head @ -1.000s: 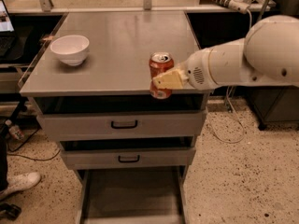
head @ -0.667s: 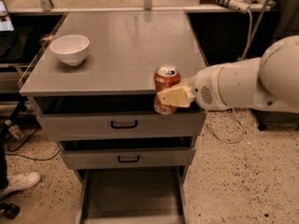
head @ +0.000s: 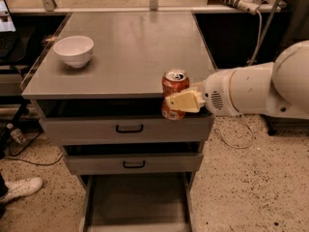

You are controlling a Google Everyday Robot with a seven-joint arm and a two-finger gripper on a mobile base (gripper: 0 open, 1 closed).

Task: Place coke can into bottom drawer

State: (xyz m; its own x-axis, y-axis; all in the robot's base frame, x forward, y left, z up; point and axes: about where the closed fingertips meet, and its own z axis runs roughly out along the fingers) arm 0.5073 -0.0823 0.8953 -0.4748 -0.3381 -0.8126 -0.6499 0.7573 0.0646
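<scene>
Camera view shows the gripper (head: pixel 177 102) clasping the coke can (head: pixel 174 84) beside the cabinet (head: pixel 130 47) edge; next it must descend into the bottom drawer (head: pixel 137 204).

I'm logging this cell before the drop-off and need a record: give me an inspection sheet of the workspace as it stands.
Surface: grey cabinet top, holds only the white bowl.
Job's things: coke can upright at the front right edge; bottom drawer pulled open, can not inside.
Clutter: white bowl, top's left side.
Grippers: claw shut on the coke can, arm reaching from the right.
Cables: white cable hanging rear right; dark cord on floor, left.
Surroundings: speckled floor; shoe lower left.
</scene>
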